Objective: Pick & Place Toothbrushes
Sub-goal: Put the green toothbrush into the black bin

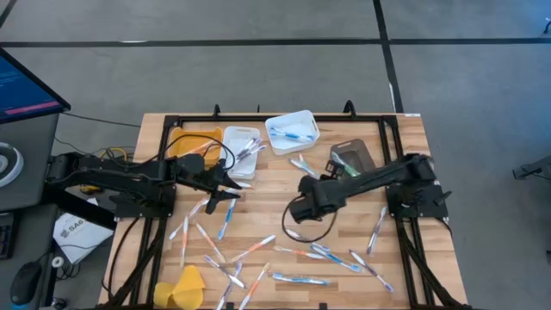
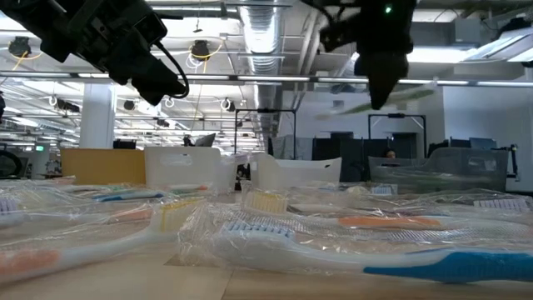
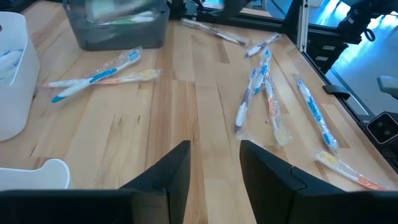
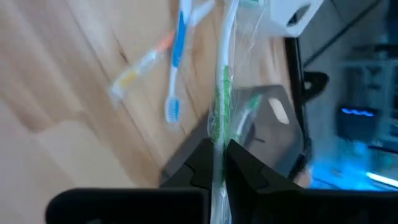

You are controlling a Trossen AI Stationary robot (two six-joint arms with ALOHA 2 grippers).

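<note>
Toothbrush [image 4: 222,93], green, wrapped, is clamped in your right gripper [image 4: 219,163], carried above the table; next, release it over the grey bin [image 1: 353,157] just ahead. Left gripper [image 3: 214,163] waits, fingers apart.

bins [image 1: 292,131] — table's far edge | yellow lump [image 1: 184,288] — near edge

The toothbrushes [image 1: 225,258] are thin plastic sticks in clear wrappers, with blue, orange, white or green handles, lying flat and scattered at all angles over the wooden table top. 1 green toothbrush [image 4: 222,87] is pinched between closed fingers, lifted off the table. A blue toothbrush [image 1: 293,133] lies in the white bin, and a few more lie in the white bin beside it.
</note>
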